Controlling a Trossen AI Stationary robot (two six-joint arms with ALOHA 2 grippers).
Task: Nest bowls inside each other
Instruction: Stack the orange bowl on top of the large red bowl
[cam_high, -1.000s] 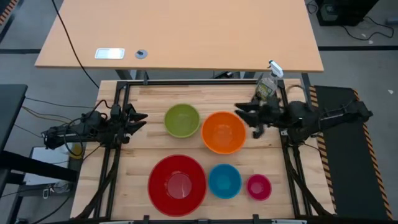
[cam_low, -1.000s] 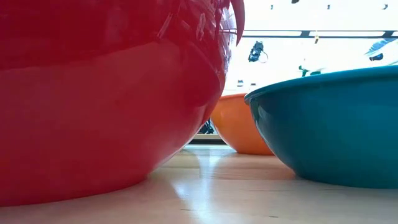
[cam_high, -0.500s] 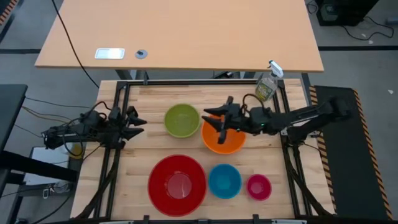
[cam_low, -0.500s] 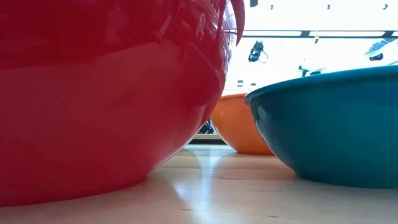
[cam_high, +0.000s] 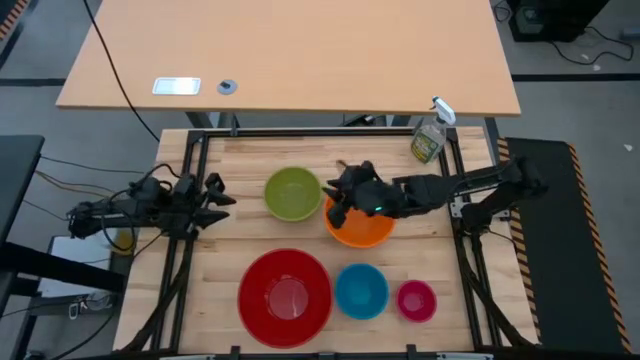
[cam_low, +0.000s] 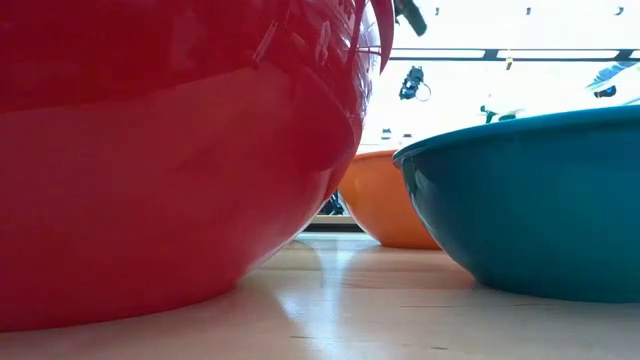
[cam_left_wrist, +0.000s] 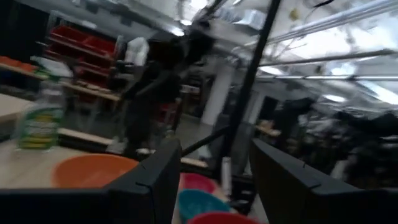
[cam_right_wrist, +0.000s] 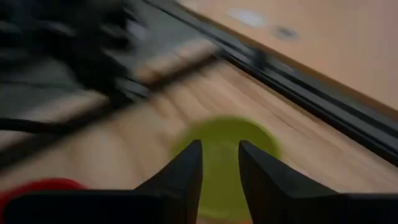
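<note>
Grey floor (cam_high: 40, 40); tan desk (cam_high: 300, 50) behind worktable — red-bin shelves (cam_left_wrist: 68, 40), bright ceiling lights (cam_low: 520, 30).

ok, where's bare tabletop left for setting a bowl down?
Bare wood left of the red bowl and below the left claw; also right of the orange bowl, above the pink bowl. Centre is crowded.

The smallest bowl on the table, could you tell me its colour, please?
Magenta-pink, clearest in the high view.

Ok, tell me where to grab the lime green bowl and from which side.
Grip the lime green bowl by its thin rim, probably from above, one finger inside and one outside. It stands upright and open. The edge facing the orange bowl is crowded, so another edge looks easier.
</note>
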